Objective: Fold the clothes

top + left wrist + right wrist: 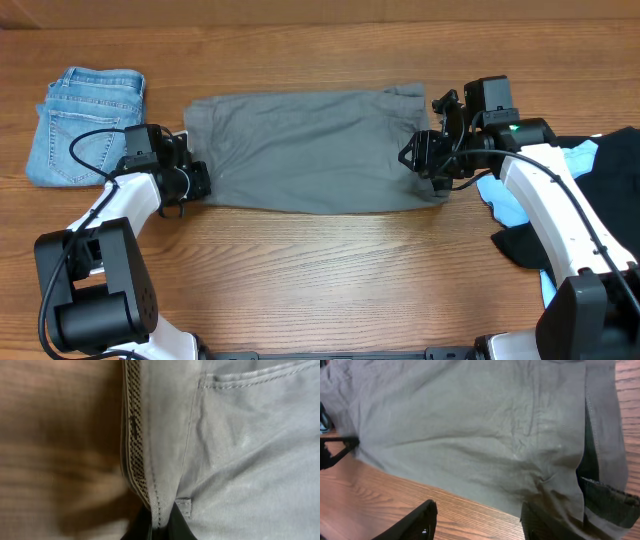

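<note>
The grey shorts lie flat across the middle of the table, folded into a long band. My left gripper sits at their left end. In the left wrist view it is shut on the waistband, with a ridge of grey cloth pinched between the dark fingers. My right gripper is at the shorts' right end. In the right wrist view it stands open: one finger is over bare wood, and the other finger is at the near corner of the grey cloth.
Folded light-blue denim lies at the far left, just behind the left arm. A heap of black and sky-blue garments lies at the right edge under the right arm. Bare wooden table runs along the front.
</note>
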Controlling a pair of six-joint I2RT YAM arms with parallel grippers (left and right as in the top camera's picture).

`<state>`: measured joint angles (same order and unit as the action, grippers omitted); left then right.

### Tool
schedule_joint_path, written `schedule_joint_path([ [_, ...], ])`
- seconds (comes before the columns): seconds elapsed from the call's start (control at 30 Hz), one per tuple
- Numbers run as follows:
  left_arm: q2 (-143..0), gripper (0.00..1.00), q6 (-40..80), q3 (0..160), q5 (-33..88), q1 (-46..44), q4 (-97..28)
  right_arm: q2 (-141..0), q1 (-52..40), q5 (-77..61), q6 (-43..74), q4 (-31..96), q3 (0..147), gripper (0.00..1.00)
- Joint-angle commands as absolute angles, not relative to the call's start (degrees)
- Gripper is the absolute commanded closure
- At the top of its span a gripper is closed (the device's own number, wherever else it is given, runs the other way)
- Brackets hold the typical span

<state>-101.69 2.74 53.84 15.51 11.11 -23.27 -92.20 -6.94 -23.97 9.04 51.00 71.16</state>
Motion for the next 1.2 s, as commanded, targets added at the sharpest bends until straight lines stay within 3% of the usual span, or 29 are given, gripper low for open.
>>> schedule_joint_path([
  [0.0,-101.3,0.96,1.23,54.17,10.11,12.58,-31.77,-91.53,-7.18,-20.51,11.92,50.13,72.29,0.43],
  [0.1,-98.98,0.96,-0.19,56.16,6.13,13.61,-40.6,-91.64,-7.18,-17.96,15.57,48.53,72.03,0.46],
  [0.2,-96.64,0.96,-0.47,58.52,2.92,14.24,-47.07,-92.29,-7.27,-18.09,18.92,45.95,70.39,0.62],
  [0.23,-95.72,0.96,-0.47,59.31,2.76,14.28,-48.47,-92.68,-7.49,-18.09,20.1,44.97,69.49,0.64],
  [0.33,-92.95,0.58,0.51,61.84,2.9,14.28,-51.81,-94.56,-9.02,-18.24,21.69,41.58,65.6,0.64],
  [0.37,-92.18,0.53,0.86,62.76,3.27,14.26,-52.51,-95.13,-9.54,-18.22,21.69,40.8,64.38,0.64],
  [0.53,-88.51,0.53,-0.75,67.79,11.57,14.22,-55.05,-99.5,-10.44,-15.81,23.86,39.33,59.09,0.65],
  [0.63,-87.35,0.58,-1.56,68.1,18.55,14.17,-54.35,-101.91,-10.37,-10.5,27.81,39.9,57.39,0.71],
  [0.7,-87.81,0.63,-2.66,67.48,20.62,13.72,-54.02,-103.55,-10.2,-1.56,36.6,42.65,55.81,0.8],
  [0.83,-88.75,0.62,-3.09,65.06,21.08,12.25,-52.31,-103.55,-9.23,1.91,41.15,47.18,55.24,0.85],
  [0.97,-89.43,0.6,-3.27,61.43,22.0,9.72,-48.18,-102.5,-8.93,-1.45,37.3,50.19,56.38,0.89],
  [1.17,-92.09,0.61,-3.22,56.31,21.93,5.67,-35.16,-94.39,-9.04,-14.48,19.86,51.94,62.24,0.82],
])
